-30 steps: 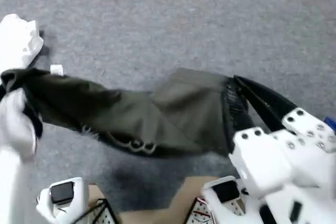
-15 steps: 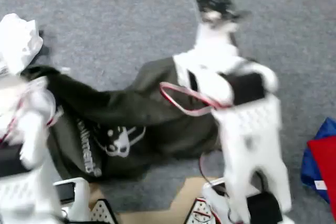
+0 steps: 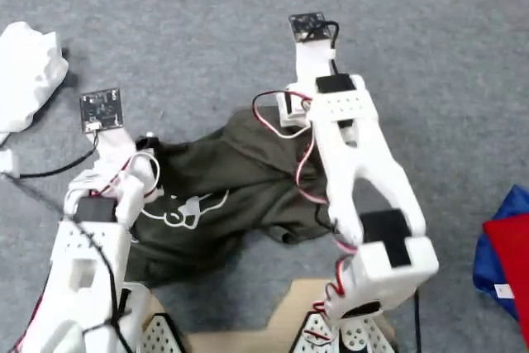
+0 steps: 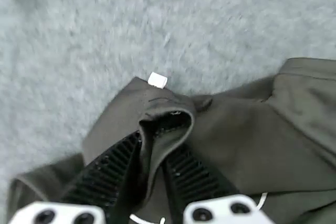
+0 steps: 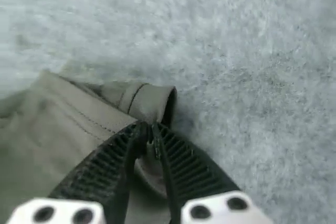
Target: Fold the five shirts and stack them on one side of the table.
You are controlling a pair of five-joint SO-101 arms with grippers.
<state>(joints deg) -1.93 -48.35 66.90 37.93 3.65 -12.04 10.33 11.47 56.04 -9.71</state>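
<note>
Shifted since half a second ago: both arms have swung inward, and the olive shirt (image 3: 215, 196) has gone from a wide spread to a tighter bunch. It lies crumpled on the grey felt (image 3: 430, 55) near the front edge, between the arms.

- Left gripper (image 4: 157, 129): clamped on a raised fold at the shirt's edge, just beside a white tag (image 4: 157, 81).
- Right gripper (image 5: 149, 132): pinched together on a rolled hem at the far side.
- White graphic (image 3: 186, 204) faces up; not legible.
- Felt runs wide from the shirt to the far edge.
- White shirt (image 3: 29, 68) at the left edge; blue and red shirts (image 3: 504, 250) at the right edge, both well apart.
</note>
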